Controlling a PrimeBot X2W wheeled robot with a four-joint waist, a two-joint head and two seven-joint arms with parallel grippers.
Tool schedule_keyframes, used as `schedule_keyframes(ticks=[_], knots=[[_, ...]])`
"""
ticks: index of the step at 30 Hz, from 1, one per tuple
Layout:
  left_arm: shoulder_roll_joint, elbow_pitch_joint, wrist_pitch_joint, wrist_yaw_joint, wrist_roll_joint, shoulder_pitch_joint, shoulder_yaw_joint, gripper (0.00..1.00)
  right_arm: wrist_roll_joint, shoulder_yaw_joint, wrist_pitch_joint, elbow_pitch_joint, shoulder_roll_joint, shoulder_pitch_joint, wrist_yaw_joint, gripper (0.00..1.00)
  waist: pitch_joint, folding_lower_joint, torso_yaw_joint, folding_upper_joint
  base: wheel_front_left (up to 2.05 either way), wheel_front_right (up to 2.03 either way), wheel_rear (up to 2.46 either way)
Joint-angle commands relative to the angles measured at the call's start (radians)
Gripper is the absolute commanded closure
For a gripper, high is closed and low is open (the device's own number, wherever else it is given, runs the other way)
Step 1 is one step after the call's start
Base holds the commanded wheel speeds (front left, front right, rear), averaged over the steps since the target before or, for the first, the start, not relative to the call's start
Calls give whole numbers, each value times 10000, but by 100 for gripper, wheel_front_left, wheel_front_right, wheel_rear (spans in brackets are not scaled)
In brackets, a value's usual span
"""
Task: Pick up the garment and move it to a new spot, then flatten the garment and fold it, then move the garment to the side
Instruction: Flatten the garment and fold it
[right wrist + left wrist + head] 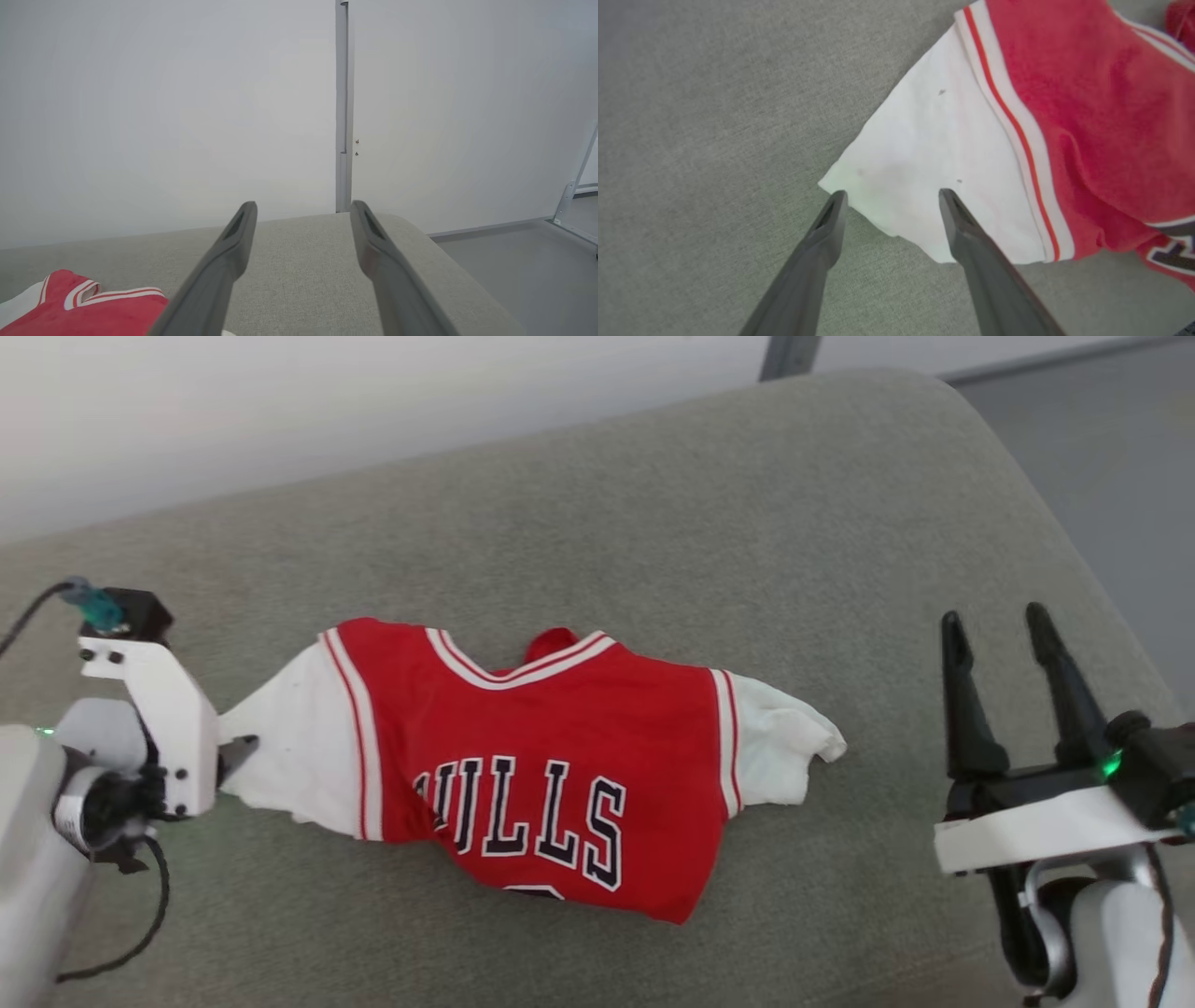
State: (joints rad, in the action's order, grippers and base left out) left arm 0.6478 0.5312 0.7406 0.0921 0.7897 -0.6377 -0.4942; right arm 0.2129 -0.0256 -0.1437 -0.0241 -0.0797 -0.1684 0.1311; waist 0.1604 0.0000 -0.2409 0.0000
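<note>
The left gripper [892, 196] stands spread wide and grips nothing. Its tips straddle the corner of the white sleeve [934, 140] at mid-frame in the left wrist view; whether they touch the cloth is hard to tell. The right gripper [994, 616], also spread and empty, sits at the right of the head view, well apart from the garment [560, 728]. The garment lies chest-up at centre frame on the grey cushion [747, 504], lower hem and far sleeve rumpled. Flattening looks unfinished; folding and shifting aside remain.

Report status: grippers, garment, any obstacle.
Left gripper open, at the sleeve edge. Right gripper open, clear of garment. Garment spread on cushion, not folded. No obstacle seen.
</note>
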Motion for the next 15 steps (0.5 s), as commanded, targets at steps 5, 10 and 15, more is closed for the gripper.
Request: schedule_keyframes(ticks=[5,10,15], knots=[[-15,1077,427,-380,-68,-498,-17,0,159,137,-383,203,245,163,-7,0,514,0,-530,0,0,0,0],[-207,2024,529,-613,-371,-667,-332,0,226,62,-649,102,286,96,-7,0,767,0,-669,0,0,0,0],[-463,2903,705,-795,-631,-665,-672,0,304,132,-813,74,296,50,-7,0,967,0,-689,0,0,0,0]])
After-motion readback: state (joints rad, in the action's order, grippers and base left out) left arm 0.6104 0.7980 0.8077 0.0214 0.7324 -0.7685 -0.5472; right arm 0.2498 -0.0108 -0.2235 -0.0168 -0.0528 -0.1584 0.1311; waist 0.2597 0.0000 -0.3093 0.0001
